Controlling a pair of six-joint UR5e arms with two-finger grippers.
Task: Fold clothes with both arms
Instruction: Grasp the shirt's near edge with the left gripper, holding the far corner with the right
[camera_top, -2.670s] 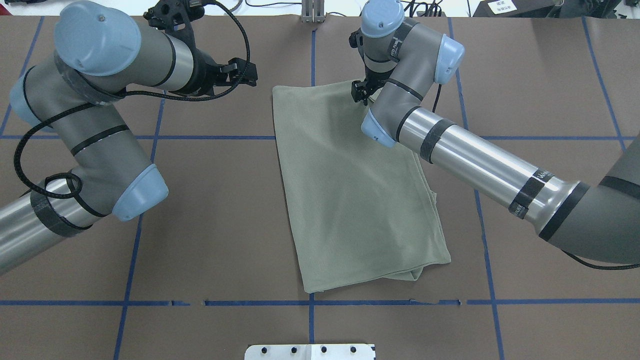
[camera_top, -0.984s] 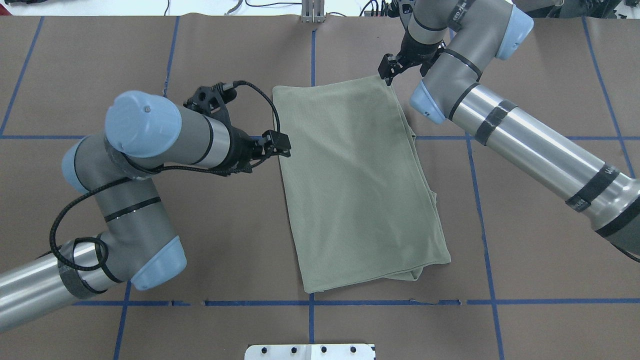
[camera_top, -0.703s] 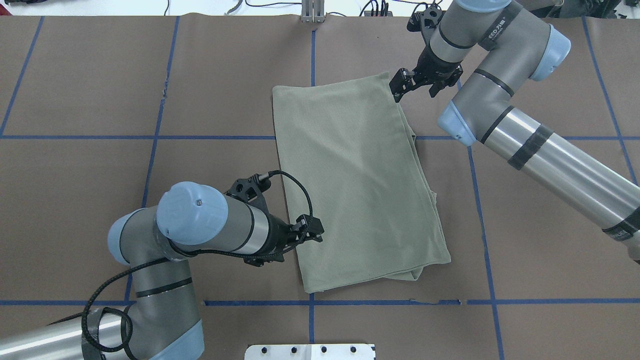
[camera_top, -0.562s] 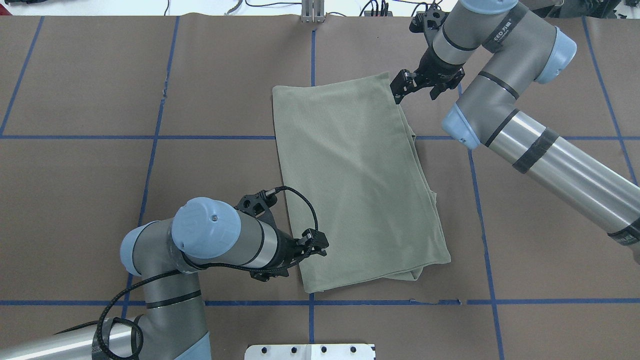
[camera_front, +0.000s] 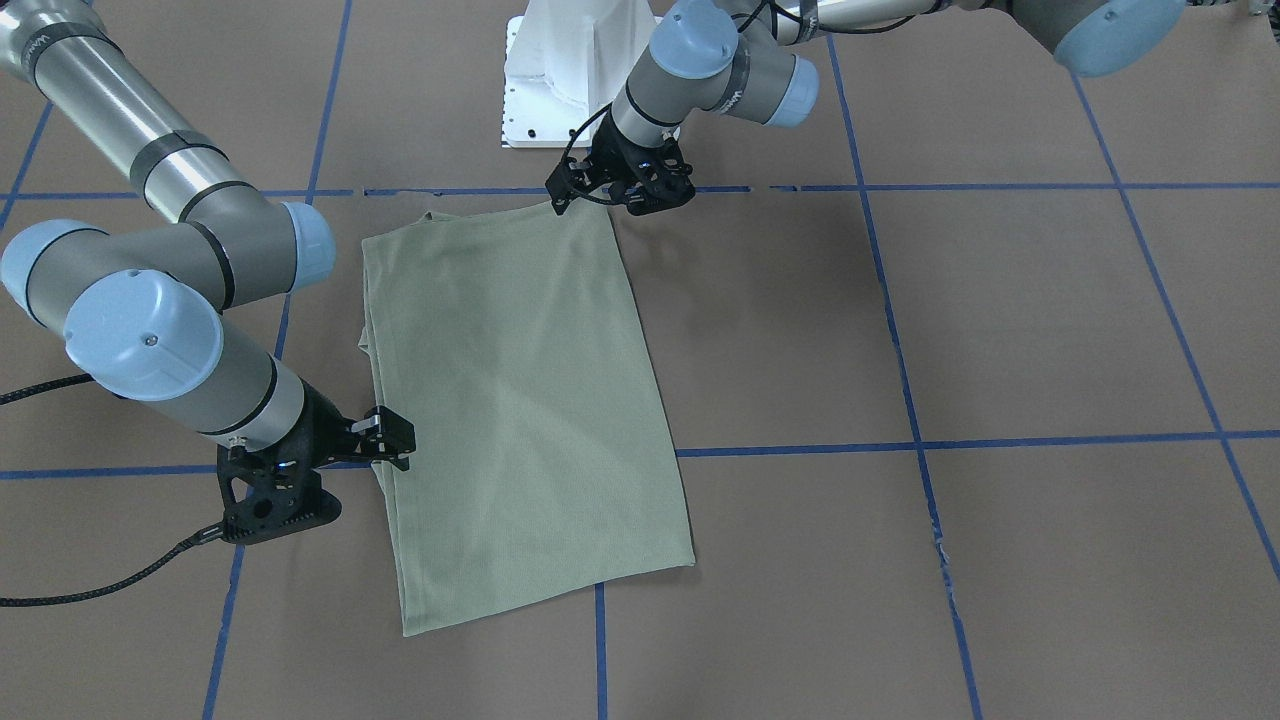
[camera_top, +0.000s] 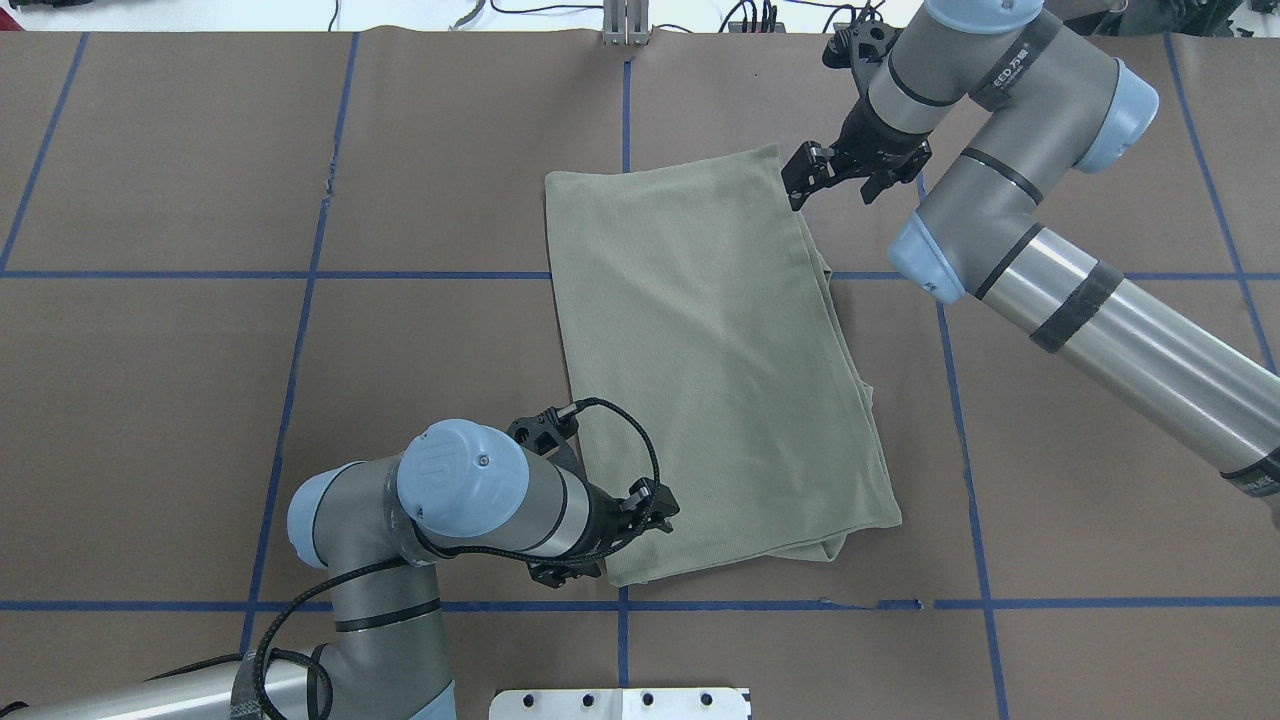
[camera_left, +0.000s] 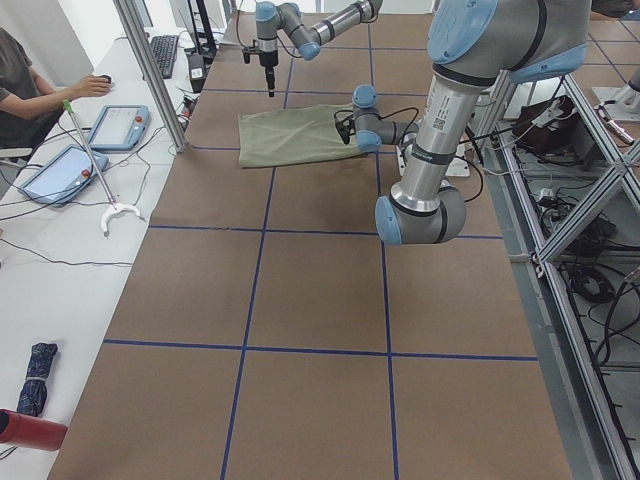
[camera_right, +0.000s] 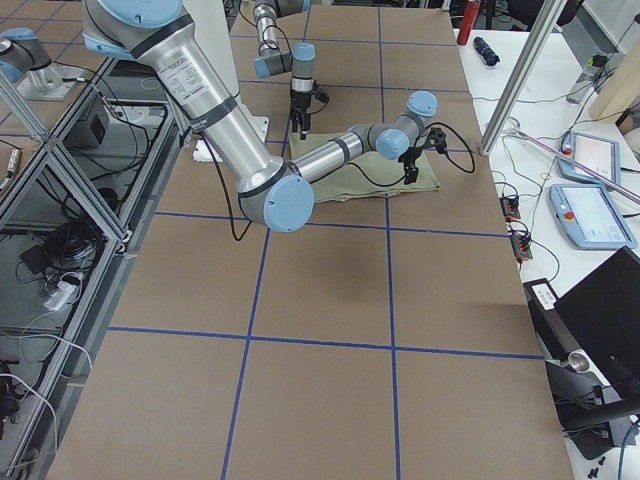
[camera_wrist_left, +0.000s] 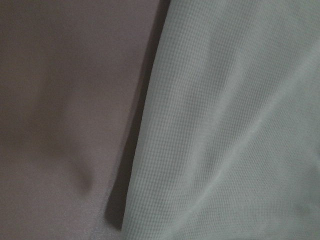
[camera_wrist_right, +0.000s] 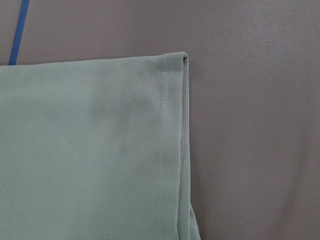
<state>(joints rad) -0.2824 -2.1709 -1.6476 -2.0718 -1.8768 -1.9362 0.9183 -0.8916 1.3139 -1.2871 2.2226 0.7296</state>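
The left gripper (camera_top: 655, 508) sits at a near corner of the folded sage-green shirt (camera_top: 710, 350), the right gripper (camera_top: 798, 180) at a far corner; both stand wide open.

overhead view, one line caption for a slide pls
Folded green shirt on a brown table, left end effector at its near-left edge, right end effector at its far-right corner.
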